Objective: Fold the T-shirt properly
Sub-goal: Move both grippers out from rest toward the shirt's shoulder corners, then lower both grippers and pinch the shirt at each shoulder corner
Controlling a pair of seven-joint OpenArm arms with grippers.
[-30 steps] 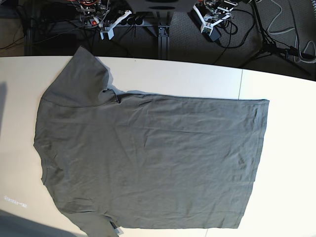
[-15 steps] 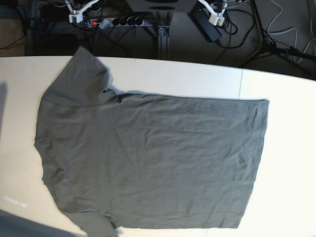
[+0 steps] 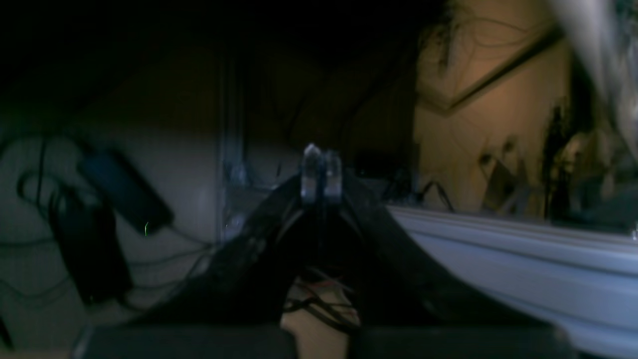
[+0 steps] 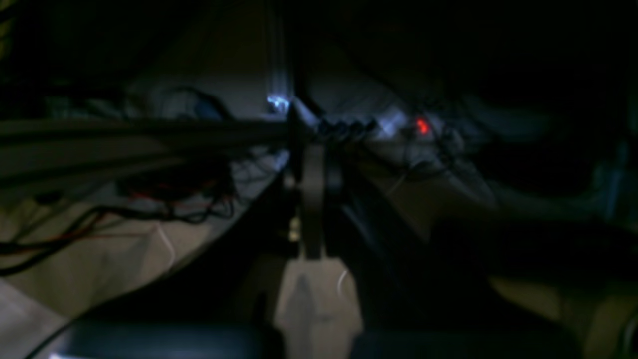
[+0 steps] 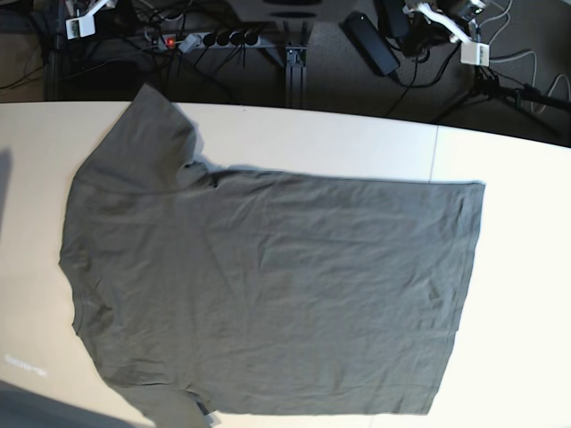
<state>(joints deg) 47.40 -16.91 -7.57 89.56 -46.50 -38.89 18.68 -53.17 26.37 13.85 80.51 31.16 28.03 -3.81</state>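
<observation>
Lying flat and spread on the white table [image 5: 526,294], the T-shirt [image 5: 268,285] has its collar end toward the base view's left, one sleeve up top: laid out ready for a first fold, none made yet. Left gripper [image 3: 321,172] pinched closed, empty, off the table. Right gripper [image 4: 314,199] likewise closed on nothing. No containers seen.

This looks like a robotics lab. A wide white flat table [image 5: 375,138] stands on a metal frame post [image 5: 293,62]; behind it, on the grey carpet floor [image 5: 330,80], lie a power strip with a red light [image 5: 192,39], a black power adapter [image 5: 370,43] and many tangled black cables [image 5: 500,85].
</observation>
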